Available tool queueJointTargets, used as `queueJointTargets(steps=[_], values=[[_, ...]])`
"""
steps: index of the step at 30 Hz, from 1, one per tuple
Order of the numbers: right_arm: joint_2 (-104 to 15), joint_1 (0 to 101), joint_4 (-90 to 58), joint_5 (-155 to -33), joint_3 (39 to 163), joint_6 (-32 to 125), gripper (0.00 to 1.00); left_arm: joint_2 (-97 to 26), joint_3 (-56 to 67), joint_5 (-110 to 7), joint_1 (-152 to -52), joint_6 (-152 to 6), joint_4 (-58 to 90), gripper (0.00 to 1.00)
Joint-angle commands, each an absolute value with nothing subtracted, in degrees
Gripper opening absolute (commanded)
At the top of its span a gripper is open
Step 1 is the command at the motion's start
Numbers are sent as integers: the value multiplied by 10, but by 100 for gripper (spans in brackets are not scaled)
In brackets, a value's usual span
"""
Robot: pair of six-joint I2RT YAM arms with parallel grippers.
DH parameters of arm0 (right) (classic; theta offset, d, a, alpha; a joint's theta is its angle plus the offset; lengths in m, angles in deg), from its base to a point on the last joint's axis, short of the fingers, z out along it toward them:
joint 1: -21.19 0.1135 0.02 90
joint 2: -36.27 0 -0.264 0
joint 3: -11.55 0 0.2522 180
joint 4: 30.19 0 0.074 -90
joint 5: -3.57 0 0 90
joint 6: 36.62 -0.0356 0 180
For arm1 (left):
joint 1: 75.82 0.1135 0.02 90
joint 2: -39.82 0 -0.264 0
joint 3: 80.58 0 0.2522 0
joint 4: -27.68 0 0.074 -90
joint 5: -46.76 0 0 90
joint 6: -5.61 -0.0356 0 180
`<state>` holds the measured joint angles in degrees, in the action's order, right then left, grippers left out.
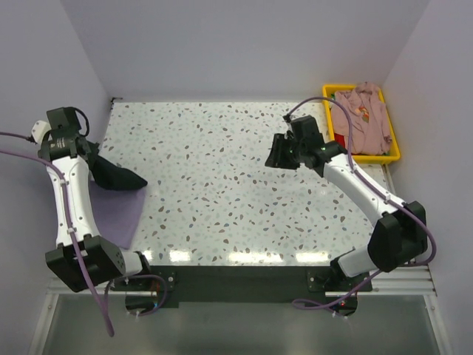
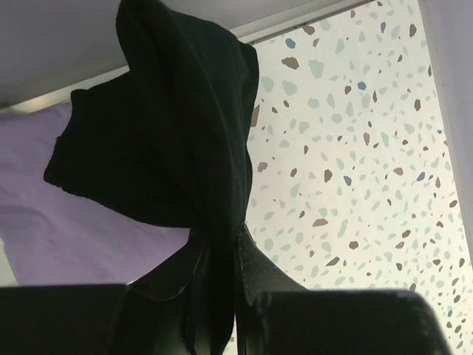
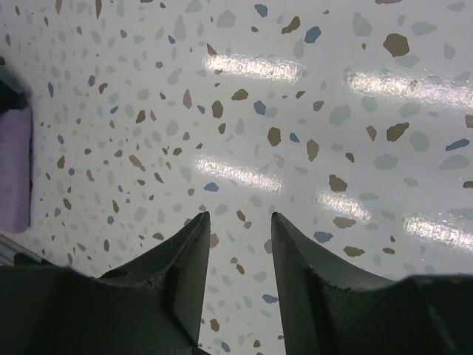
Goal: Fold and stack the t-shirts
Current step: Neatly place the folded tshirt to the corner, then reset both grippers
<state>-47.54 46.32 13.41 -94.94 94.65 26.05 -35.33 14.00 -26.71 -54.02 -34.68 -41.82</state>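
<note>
Left tool (image 2: 222,248) is clenched on the black tee (image 2: 162,126), at the left of the frame. It hangs bunched over the lavender tee (image 1: 114,211), flat on the desk (image 1: 222,185) at lower left. Right tool (image 3: 238,229) is released, holding nothing. Pink tee (image 1: 362,118) sits in the yellow bin (image 1: 377,157), upper right. The black tee's folds are hard to see.

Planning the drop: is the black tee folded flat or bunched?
Bunched. The black tee is pinched between the left fingers, crumpled in loose folds, not laid flat.
</note>
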Motion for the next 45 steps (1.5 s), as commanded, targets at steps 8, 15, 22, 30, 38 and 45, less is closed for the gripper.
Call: queueJointTargets(steps=[8, 15, 22, 30, 38, 45], values=[[-442, 476, 141, -960, 942, 274, 42, -242, 26, -168, -533, -312, -428, 26], [-441, 479, 127, -983, 921, 276, 42, -188, 3, -134, -534, -316, -418, 100], [-451, 483, 115, -991, 918, 273, 42, -193, 13, -211, -534, -375, -360, 100], [-441, 482, 101, -983, 903, 275, 43, -188, -47, -340, -593, -419, -235, 100], [-426, 482, 76, -978, 886, 265, 44, -226, -109, -279, -877, -369, -111, 100], [-363, 481, 61, -922, 853, 262, 45, -273, -186, -258, -1114, -375, 62, 100]])
